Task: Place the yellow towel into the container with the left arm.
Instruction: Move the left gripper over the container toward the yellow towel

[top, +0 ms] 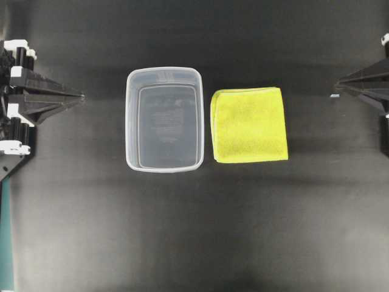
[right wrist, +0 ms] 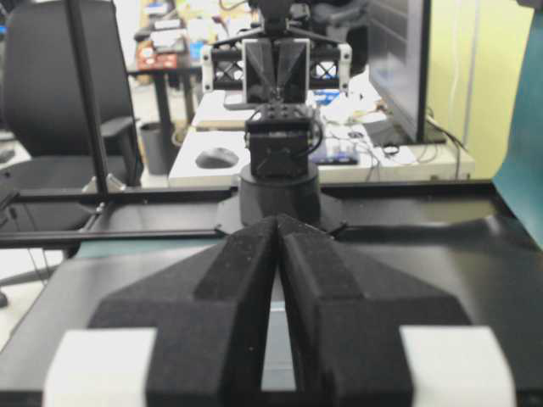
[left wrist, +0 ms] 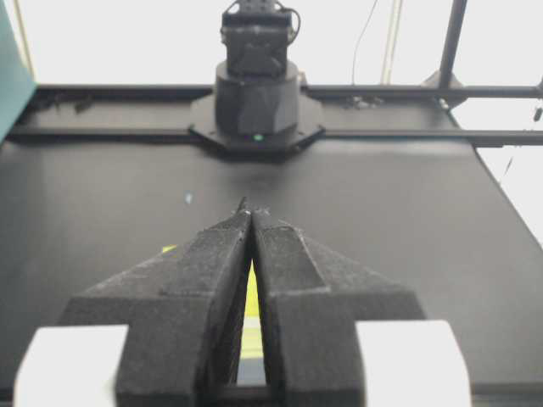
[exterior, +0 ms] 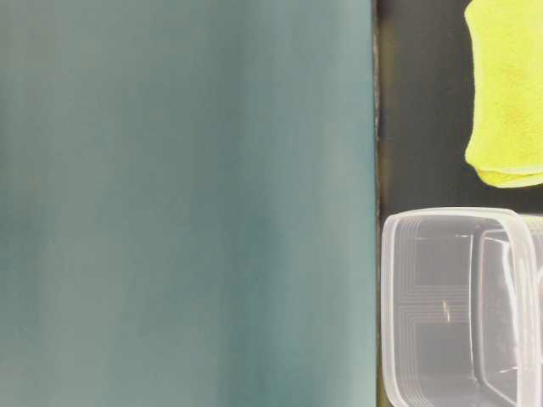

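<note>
Nearest my left wrist camera is my left pincer [left wrist: 252, 216]: its two black foam-faced fingers [left wrist: 199, 280] meet at the tips, closed on nothing. A thin sliver of yellow shows through the gap low between them. From overhead the same pincer [top: 78, 95] sits at the left edge of the table [top: 194, 231], pointing toward the middle and well apart from both task items.

My right pincer [right wrist: 278, 222] is likewise shut and empty, fingers pressed together at the point. Overhead it [top: 339, 86] rests at the right edge, pointing inward, well clear of the towel.

The towel [top: 249, 125] lies flat and folded on the black table, roughly square, right of centre. It is outside the container [top: 164, 165], just beside that tub's right wall with a narrow strip of table between them; I see no contact.

The container stands upright, open side up, near the middle of the table. It is clear plastic with rounded corners and a rim, and nothing is in it.

In the table-level view the container [exterior: 450, 222] and the towel [exterior: 507, 93] appear at the right edge, separated by bare table; a blurred teal panel [exterior: 187, 203] fills the rest.

The opposite arm's base [left wrist: 256, 102] stands at the far table edge in the left wrist view.
</note>
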Tool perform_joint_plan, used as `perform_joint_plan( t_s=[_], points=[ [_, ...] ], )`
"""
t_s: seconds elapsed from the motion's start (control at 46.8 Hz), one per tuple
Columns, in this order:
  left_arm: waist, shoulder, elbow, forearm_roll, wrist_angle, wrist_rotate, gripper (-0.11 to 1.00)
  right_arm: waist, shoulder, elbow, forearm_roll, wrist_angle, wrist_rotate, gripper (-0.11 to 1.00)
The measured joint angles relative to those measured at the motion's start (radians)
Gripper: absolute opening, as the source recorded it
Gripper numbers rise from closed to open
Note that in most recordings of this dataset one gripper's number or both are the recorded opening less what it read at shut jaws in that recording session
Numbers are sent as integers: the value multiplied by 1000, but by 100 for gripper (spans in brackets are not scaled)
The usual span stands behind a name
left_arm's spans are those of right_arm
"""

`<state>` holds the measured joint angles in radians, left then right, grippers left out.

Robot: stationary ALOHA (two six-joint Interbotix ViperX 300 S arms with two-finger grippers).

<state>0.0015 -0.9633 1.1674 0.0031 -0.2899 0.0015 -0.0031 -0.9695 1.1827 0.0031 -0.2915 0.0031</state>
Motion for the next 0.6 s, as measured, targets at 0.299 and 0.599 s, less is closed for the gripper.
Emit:
perform_joint_plan(
  t_s=[0.299, 0.599],
  points=[
    [31, 192, -184, 34, 84, -21, 0, 0, 0, -2, 11, 21, 11, 1],
    [23, 454, -465, 34, 485, -3, 0, -34, -17, -2, 15, 160, 12, 12]
  ],
)
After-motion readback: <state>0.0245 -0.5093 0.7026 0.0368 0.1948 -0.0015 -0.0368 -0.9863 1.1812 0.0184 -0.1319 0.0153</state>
